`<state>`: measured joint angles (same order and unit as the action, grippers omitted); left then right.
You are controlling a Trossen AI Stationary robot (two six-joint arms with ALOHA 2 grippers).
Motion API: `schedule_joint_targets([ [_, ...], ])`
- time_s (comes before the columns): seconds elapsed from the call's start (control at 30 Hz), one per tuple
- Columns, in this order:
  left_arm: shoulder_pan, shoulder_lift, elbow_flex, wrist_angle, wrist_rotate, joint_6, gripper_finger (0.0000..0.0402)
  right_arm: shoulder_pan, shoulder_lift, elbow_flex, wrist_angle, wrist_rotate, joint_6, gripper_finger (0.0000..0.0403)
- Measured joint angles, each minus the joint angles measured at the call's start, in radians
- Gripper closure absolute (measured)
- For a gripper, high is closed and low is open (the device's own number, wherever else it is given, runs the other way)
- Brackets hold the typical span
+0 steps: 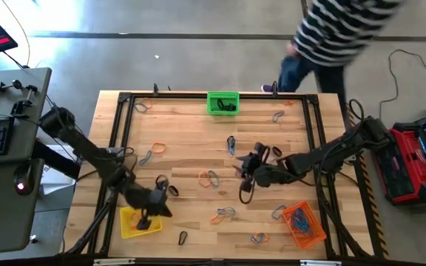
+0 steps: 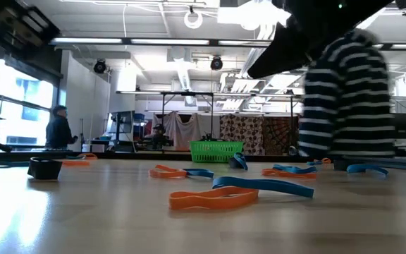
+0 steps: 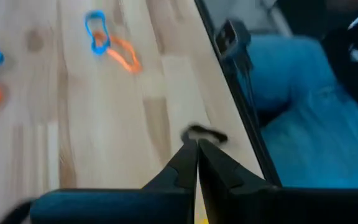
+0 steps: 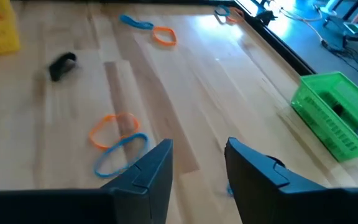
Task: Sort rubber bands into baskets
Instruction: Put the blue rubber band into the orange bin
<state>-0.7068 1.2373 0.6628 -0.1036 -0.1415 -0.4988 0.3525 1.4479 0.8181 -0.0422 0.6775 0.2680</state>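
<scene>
The left hand (image 1: 145, 219) hangs over the yellow basket (image 1: 129, 228) at the near left corner of the bench (image 1: 191, 118); its fingers (image 3: 185, 165) are pressed together with nothing seen between them. A black band (image 3: 205, 134) lies just past the tips in the wrist view. The right hand (image 1: 245, 177) hovers over mid-bench, fingers (image 4: 151, 168) parted and gripping nothing. An orange band (image 4: 110, 127) and a blue band (image 4: 120, 154), overlapping, lie just ahead of it. Bands in orange, blue and black are scattered over the wood. The green basket (image 1: 222, 103) sits at the far edge with something dark inside. The orange basket (image 1: 304, 224), near right, holds bands. A person in a striped top (image 1: 346, 29) stands beyond the far edge. No writing is legible anywhere.
</scene>
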Motion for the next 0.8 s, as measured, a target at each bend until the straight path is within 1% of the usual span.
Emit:
schedule_joint_targets([
  [0.07, 0.052, -0.020, -0.057, 0.102, 0.035, 0.035, 0.0398, -0.026, -0.001, 0.000, -0.021, -0.006, -0.004, 0.0274],
  [0.13, 0.101, -0.036, -0.109, 0.196, 0.060, 0.071, 0.0401, -0.056, -0.001, 0.000, -0.045, -0.024, 0.006, 0.0291],
  [0.27, 0.192, -0.046, -0.180, 0.360, 0.092, 0.146, 0.0401, -0.114, -0.001, 0.000, -0.086, -0.028, 0.044, 0.0350],
  [0.33, 0.236, -0.046, -0.198, 0.413, 0.093, 0.178, 0.0401, -0.147, -0.001, 0.000, -0.097, -0.032, 0.073, 0.0384],
  [0.37, 0.257, -0.046, -0.202, 0.423, 0.093, 0.191, 0.0401, -0.166, -0.001, 0.000, -0.098, -0.033, 0.086, 0.0393],
  [0.4, 0.278, -0.046, -0.202, 0.425, 0.092, 0.203, 0.0401, -0.186, -0.001, 0.000, -0.098, -0.032, 0.100, 0.0396],
  [0.53, 0.353, -0.046, -0.202, 0.438, 0.055, 0.256, 0.0401, -0.275, -0.002, 0.000, -0.146, -0.031, 0.187, 0.0373],
  [0.8, 0.481, -0.044, -0.202, 0.503, 0.043, 0.334, 0.0401, -0.457, -0.001, 0.000, -0.389, -0.039, 0.455, 0.0329],
])
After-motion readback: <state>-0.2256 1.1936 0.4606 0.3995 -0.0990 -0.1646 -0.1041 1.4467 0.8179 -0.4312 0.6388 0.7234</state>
